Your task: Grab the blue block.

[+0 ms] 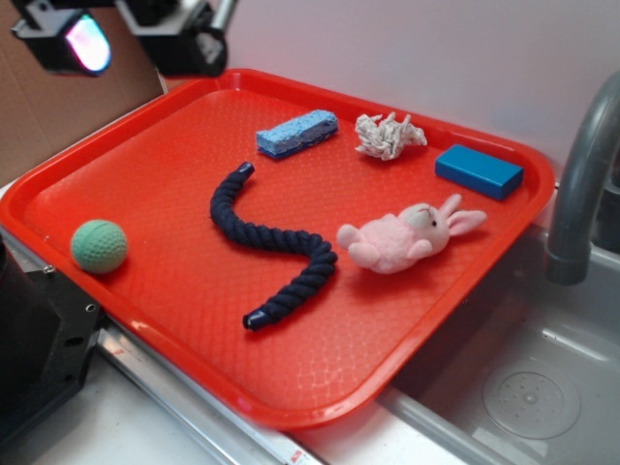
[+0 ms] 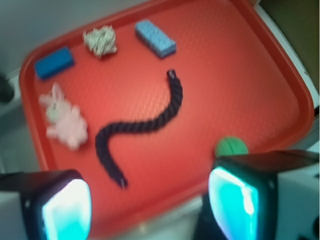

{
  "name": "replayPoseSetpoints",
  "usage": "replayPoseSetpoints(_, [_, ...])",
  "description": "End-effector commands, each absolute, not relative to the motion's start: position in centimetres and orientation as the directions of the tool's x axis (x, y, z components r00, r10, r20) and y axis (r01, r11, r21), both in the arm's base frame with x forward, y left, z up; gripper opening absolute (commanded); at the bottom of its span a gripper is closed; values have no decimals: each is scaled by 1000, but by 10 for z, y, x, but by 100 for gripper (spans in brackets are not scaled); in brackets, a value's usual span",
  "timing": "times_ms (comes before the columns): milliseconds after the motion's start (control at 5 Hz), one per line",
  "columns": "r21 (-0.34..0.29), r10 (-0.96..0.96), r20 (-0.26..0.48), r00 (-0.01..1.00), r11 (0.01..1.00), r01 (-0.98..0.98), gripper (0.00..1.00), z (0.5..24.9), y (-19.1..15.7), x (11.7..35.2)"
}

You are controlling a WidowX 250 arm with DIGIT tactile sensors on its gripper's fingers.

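The blue block (image 1: 479,170) lies flat near the far right corner of the red tray (image 1: 145,145); in the wrist view the blue block (image 2: 54,62) sits at the upper left. My gripper (image 1: 136,34) hangs high over the tray's near left side, well away from the block. From the wrist, the gripper (image 2: 150,210) stands open, its two glowing pads wide apart with nothing between them, over the tray's near edge.
On the tray also lie a pale blue sponge (image 1: 296,133), a frayed white rope knot (image 1: 387,135), a pink bunny (image 1: 407,235), a dark navy rope (image 1: 271,242) and a green ball (image 1: 99,245). A grey faucet (image 1: 581,184) and sink (image 1: 523,387) stand at the right.
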State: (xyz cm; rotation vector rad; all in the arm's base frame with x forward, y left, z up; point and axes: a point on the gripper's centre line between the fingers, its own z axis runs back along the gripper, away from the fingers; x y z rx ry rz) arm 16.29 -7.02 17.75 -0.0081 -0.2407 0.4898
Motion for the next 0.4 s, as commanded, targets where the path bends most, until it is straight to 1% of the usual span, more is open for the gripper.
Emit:
replayPoseSetpoints(0, [-158, 570, 329, 753, 819, -551, 100, 133, -82, 262])
replayPoseSetpoints(200, [-177, 583, 290, 759, 812, -556, 100, 113, -86, 285])
